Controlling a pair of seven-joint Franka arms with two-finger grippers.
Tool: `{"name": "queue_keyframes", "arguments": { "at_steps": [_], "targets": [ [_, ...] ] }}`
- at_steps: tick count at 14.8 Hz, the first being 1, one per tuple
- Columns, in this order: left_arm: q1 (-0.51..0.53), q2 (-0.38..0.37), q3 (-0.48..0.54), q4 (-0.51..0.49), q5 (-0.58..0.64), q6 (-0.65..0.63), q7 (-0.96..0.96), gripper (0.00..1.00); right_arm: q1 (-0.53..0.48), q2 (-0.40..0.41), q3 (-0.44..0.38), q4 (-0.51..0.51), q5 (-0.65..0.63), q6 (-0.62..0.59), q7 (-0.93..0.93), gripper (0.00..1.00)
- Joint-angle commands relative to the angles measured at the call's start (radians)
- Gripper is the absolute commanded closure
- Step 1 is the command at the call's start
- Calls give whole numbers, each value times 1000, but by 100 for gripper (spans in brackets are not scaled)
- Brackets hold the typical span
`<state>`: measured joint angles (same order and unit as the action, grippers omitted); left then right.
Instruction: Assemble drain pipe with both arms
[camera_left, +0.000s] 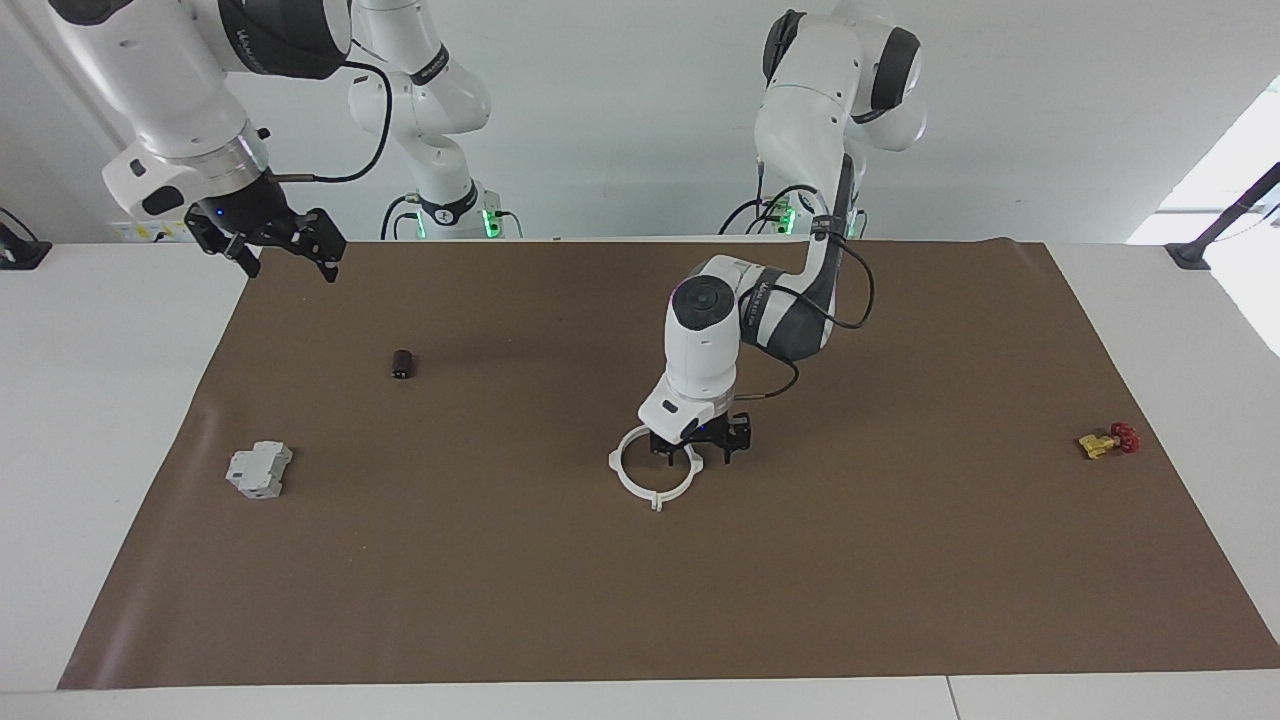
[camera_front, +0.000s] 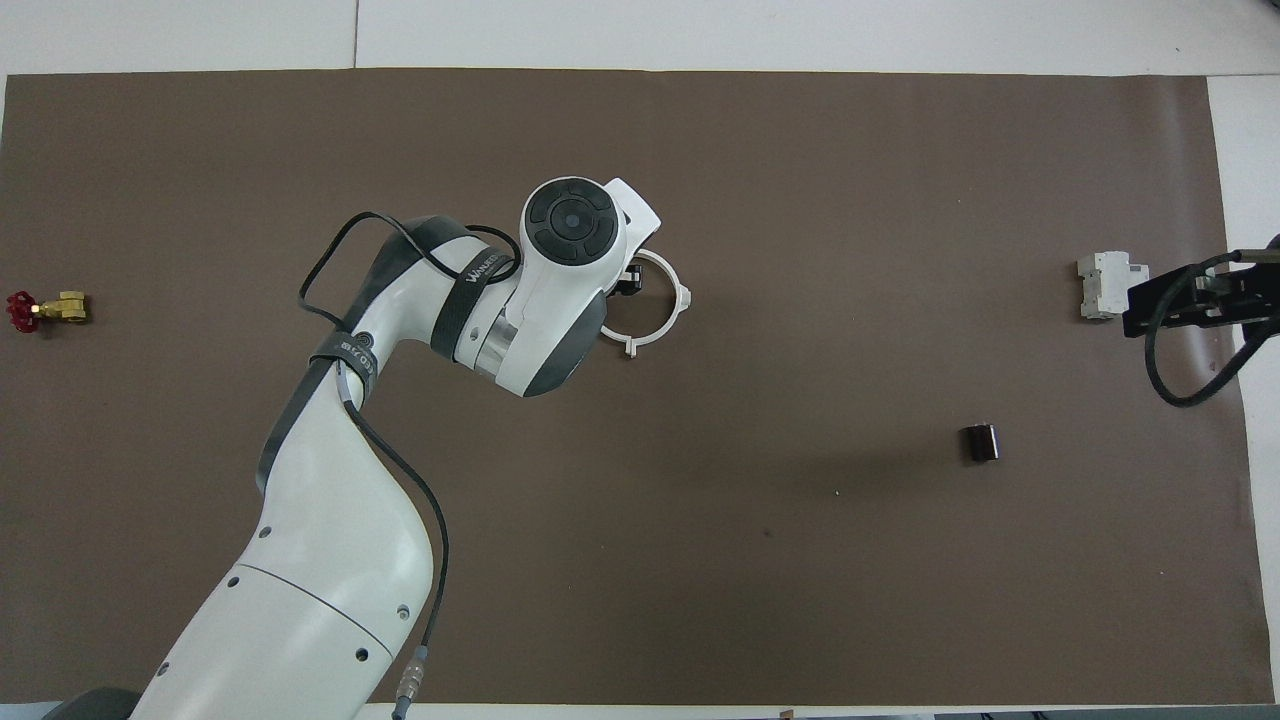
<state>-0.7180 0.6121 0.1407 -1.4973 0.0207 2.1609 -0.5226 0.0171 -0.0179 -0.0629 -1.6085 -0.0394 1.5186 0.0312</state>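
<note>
The drain pipe (camera_left: 640, 491) is one joined white ring with small tabs, lying flat on the brown mat (camera_left: 900, 560) near the middle of the table; the overhead view shows it as the ring (camera_front: 673, 317). My left gripper (camera_left: 702, 453) stands open and low over the part of the ring's rim toward the left arm's end, gripping nothing. From overhead the wrist hides it except one fingertip (camera_front: 628, 284). My right gripper (camera_left: 287, 258) hangs open and empty, high over the mat's edge at the right arm's end, and shows in the overhead view as the right gripper (camera_front: 1150, 300).
A grey blocky box (camera_left: 259, 470) lies toward the right arm's end, with a small dark cylinder (camera_left: 402, 364) nearer to the robots. A yellow-and-red valve (camera_left: 1108, 441) lies toward the left arm's end. The left arm stretches over the mat's middle.
</note>
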Motion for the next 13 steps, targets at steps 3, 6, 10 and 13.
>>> {"name": "queue_keyframes", "arguments": {
  "at_steps": [3,6,10,13],
  "targets": [
    [66,-148,8,-118,1,-20,9,0,-2,-16,3,-11,19,-20,-22,0],
    [161,-300,7,-251,1,-21,74,0,-2,-16,3,-13,21,-17,-23,0],
    [311,-412,5,-339,-1,-26,208,0,1,-16,5,-11,21,-14,-22,0],
    [411,-446,5,-369,-1,-32,312,0,1,-16,5,-10,19,-18,-22,0]
  ]
}}
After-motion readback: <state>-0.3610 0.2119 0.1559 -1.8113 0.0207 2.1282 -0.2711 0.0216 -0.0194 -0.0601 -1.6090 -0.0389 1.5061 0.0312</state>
